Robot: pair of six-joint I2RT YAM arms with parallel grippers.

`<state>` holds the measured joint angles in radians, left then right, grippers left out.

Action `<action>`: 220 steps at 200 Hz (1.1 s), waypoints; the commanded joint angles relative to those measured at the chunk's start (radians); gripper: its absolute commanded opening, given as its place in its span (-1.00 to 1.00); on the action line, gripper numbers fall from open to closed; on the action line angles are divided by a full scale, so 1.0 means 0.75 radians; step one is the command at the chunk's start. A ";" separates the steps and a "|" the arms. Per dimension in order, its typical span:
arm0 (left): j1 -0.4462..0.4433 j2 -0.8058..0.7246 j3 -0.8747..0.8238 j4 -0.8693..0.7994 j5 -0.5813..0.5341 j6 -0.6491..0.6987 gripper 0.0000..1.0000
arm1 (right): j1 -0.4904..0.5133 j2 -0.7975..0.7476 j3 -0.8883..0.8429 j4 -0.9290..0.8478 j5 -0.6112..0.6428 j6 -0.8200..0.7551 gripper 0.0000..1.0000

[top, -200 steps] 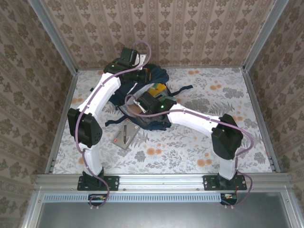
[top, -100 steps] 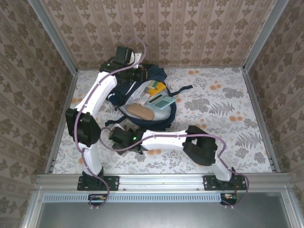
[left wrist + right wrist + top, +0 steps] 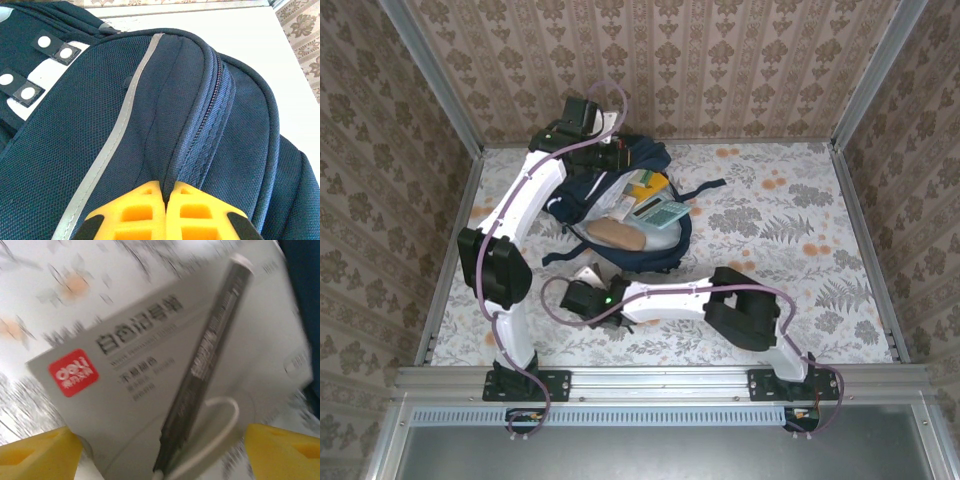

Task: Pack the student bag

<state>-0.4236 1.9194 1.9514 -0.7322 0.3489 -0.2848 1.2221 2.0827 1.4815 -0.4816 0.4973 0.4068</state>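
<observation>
From above, the student bag point(image 3: 582, 196) was seen lying open on the flowered table point(image 3: 770, 230), left of centre and toward the far wall, with a calculator point(image 3: 658, 212) and a brown oval case point(image 3: 615, 235) visible in its mouth. The left arm point(image 3: 535, 195) was stretched to the bag's far rim. The right arm point(image 3: 670, 295) was folded low across the near side, its wrist set over a grey packet point(image 3: 588, 272) just in front of the bag. In the left wrist view, the navy top of the bag was shown close up, crossed by a grey stripe point(image 3: 130, 100) and a zipper point(image 3: 210, 95), with white snap patches point(image 3: 30, 75) at the left. The left gripper point(image 3: 165, 192) was seen with its yellow tips pressed together, and a fold of bag fabric beside the zipper appeared to be pinched between them, though the grip itself was hidden at the frame's edge. In the blurred right wrist view, the right gripper point(image 3: 160, 455) was held with its tips spread wide and nothing gripped. The packet, marked with a red logo point(image 3: 73, 372), lay below and between them, a dark pen point(image 3: 205, 365) was printed across it, and a navy edge of the bag was glimpsed at the upper right.
</observation>
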 commanded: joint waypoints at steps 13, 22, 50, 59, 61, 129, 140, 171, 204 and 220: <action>0.029 -0.054 0.022 0.062 0.028 -0.021 -1.00 | -0.021 -0.218 -0.249 -0.120 0.153 0.103 0.77; 0.030 -0.052 0.022 0.067 0.033 -0.025 -1.00 | -0.025 -0.263 -0.300 -0.144 0.155 0.128 0.77; 0.026 -0.048 0.024 0.072 0.040 -0.031 -1.00 | -0.025 -0.409 -0.385 -0.151 0.085 0.187 0.87; 0.025 -0.046 0.026 0.073 0.040 -0.031 -1.00 | -0.027 -0.451 -0.390 -0.133 0.037 0.206 0.95; 0.024 -0.046 0.025 0.074 0.040 -0.030 -1.00 | -0.029 -0.459 -0.389 -0.128 0.024 0.210 0.95; 0.021 -0.056 0.001 0.079 0.038 -0.031 -1.00 | -0.093 -0.287 -0.145 -0.223 -0.223 0.543 0.99; 0.020 -0.060 -0.007 0.078 0.036 -0.030 -1.00 | -0.097 -0.242 -0.128 -0.230 -0.235 0.574 0.99; 0.021 -0.063 -0.014 0.078 0.040 -0.027 -1.00 | -0.097 -0.155 -0.081 -0.266 -0.230 0.608 0.99; 0.021 -0.064 -0.017 0.076 0.044 -0.025 -1.00 | -0.097 -0.124 -0.102 -0.259 -0.220 0.617 0.99; 0.021 -0.064 -0.018 0.079 0.046 -0.024 -1.00 | -0.097 -0.097 -0.104 -0.255 -0.226 0.603 0.99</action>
<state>-0.4171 1.9194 1.9362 -0.7227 0.3592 -0.2855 1.1500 1.9797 1.3907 -0.6376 0.3321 0.8417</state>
